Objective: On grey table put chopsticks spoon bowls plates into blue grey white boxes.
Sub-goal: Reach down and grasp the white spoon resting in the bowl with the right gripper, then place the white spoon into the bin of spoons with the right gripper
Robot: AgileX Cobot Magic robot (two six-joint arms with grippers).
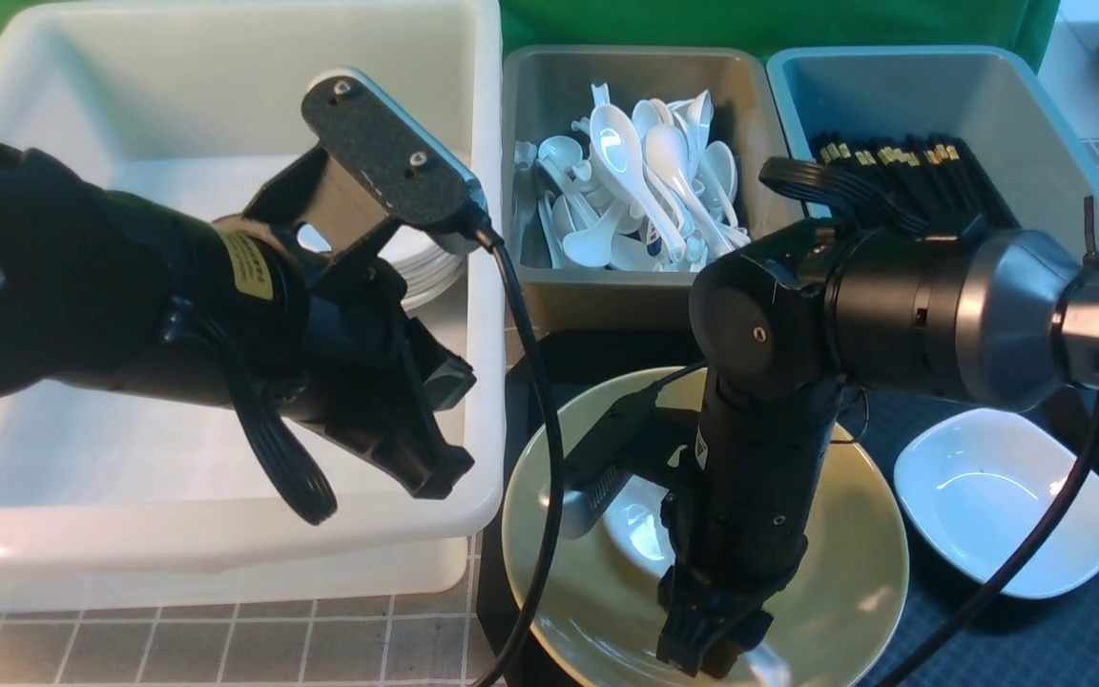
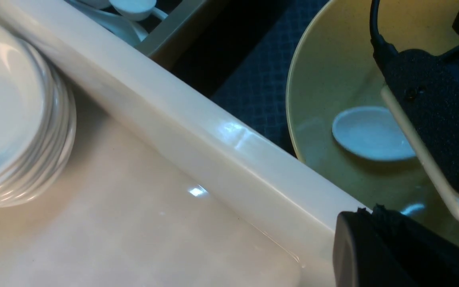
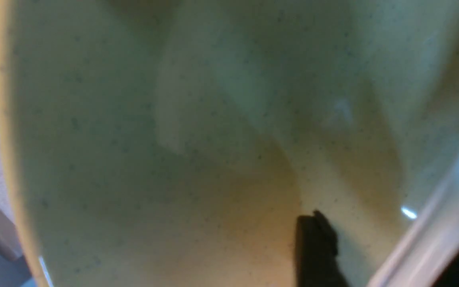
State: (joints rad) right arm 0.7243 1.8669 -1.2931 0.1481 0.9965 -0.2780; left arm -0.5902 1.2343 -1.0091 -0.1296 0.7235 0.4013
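1. Left gripper: black, jaws fully closed with nothing between them. It hung over the large milky-white plastic tub, near the tub's right-hand wall.
2. Stack of small glossy white rounded-square plates: stood inside the tub, near that same wall.
3. Grey-brown rectangular plastic bin: just right of the tub. It held a heap of glossy white soup spoons.
4. Teal-blue plastic bin: just right of the grey-brown one. It held a row of long black chopsticks with gold bands.
5. Wide mustard-yellow glossy bowl: sat on the black diamond-textured tray mat, in front of the grey-brown bin.
6. Single glossy white soup spoon: lay inside the bowl, its scoop on the bowl's floor and its handle hidden under the right arm.
7. Right gripper: pointed down into the bowl at its near side. The jaws stood about half open and were closing, and did not yet have the spoon; the wrist view was blurred.
8. Lone shallow white rounded-square dish: on the mat, right of the bowl and apart from it.
9. Grey table of small squares: visible in front of the tub.
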